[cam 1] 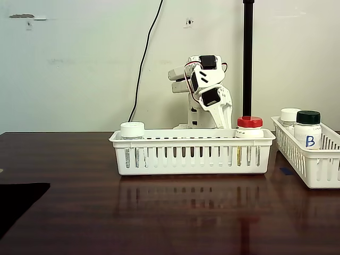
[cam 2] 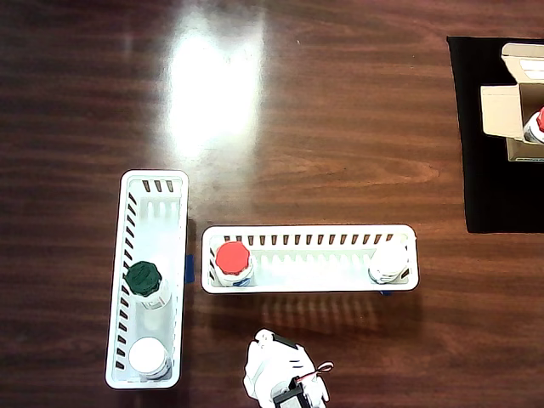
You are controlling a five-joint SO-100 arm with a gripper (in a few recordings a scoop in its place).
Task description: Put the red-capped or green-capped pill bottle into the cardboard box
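Note:
A pill bottle with a red cap (cam 1: pixel 249 123) stands at the right end of the middle white basket (cam 1: pixel 191 159) in the fixed view; seen from overhead, this bottle (cam 2: pixel 232 259) is at the left end of the basket (cam 2: pixel 310 285). The cardboard box (cam 2: pixel 503 110) lies with its flaps open on a black mat at the overhead view's right edge, and another red cap (cam 2: pixel 539 123) shows inside it. My white arm is folded behind the basket. Its gripper (cam 1: pixel 225 121) points down, just left of the red-capped bottle and apart from it, with its fingers together and nothing held.
A white-capped bottle (cam 2: pixel 389 262) stands at the middle basket's other end. A second white basket (cam 2: pixel 127 255) holds a dark-green-capped bottle marked "B" (cam 2: pixel 143 279) and a white-capped one (cam 2: pixel 148 357). The black mat (cam 2: pixel 493 187) covers the table's corner. A black pole (cam 1: pixel 247 58) rises behind the arm.

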